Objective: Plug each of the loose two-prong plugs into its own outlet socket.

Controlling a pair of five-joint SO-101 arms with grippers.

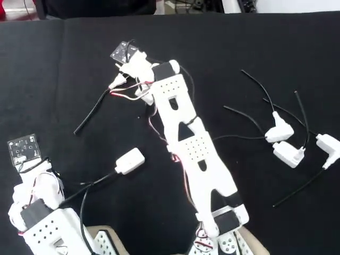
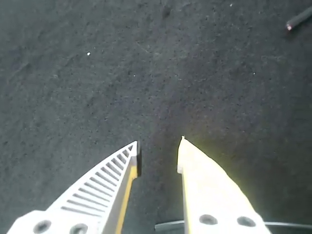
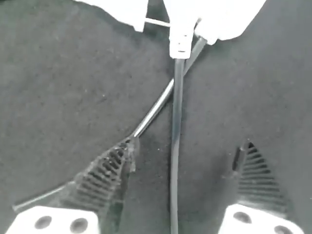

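Note:
A white outlet socket lies left of centre, and its black cable runs toward my left arm [image 1: 37, 196] at the near left. My left gripper [image 2: 158, 146] is open over bare black cloth, with nothing between its fingers. My right arm [image 1: 186, 138] stretches across to the far left-centre. My right gripper [image 3: 187, 146] is open low over the cloth, its fingers on either side of a black cable [image 3: 174, 122]. That cable leads to a white plug body [image 3: 181, 29] just ahead. A second cable [image 3: 156, 109] crosses beneath the first one.
Three white plug pieces [image 1: 278, 131], [image 1: 288, 154], [image 1: 328, 146] with thin black leads lie together at the right. A loose black cable [image 1: 94, 109] runs out from under the right arm's tip. A cable end [image 2: 295, 22] lies ahead of the left gripper. Black cloth [image 1: 255, 53] covers the table.

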